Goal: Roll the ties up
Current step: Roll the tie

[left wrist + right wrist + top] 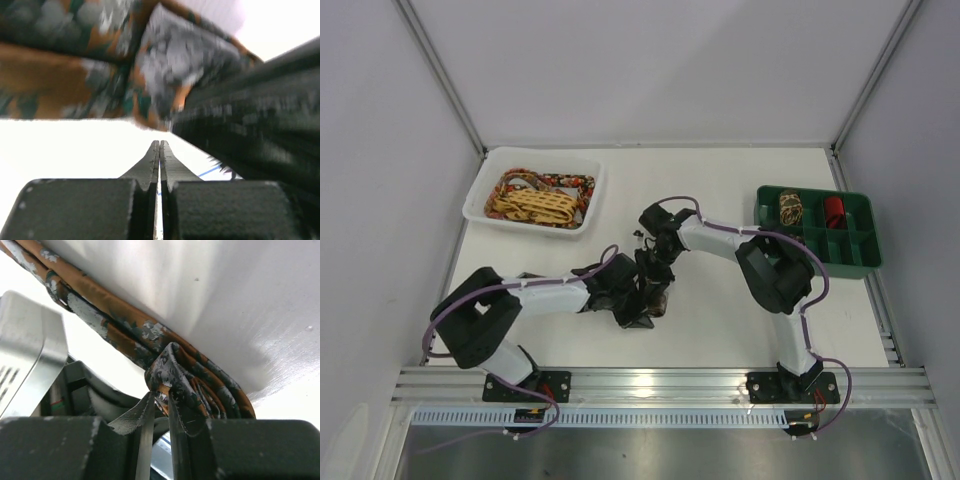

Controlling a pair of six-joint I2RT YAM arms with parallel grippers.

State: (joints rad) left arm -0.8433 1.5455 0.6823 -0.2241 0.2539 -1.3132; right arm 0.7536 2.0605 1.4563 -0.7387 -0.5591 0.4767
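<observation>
A dark brown/orange mottled tie (658, 301) lies bunched at mid-table between my two grippers. In the right wrist view the tie (125, 335) runs as a folded strip along the table, and my right gripper (160, 397) is part open around a fold of it. My right gripper (656, 272) reaches down onto it from behind. My left gripper (636, 306) sits at the tie's front edge. In the left wrist view the left gripper (160, 142) is shut with nothing between its fingers, and the tie (75, 85) hangs blurred just beyond the tips.
A white tray (480, 206) at the back left holds a yellow lattice tie (535, 206) and a red-floral tie (566, 183). A green divided bin (868, 252) at the right holds a mottled coil (790, 208) and a red coil (833, 210).
</observation>
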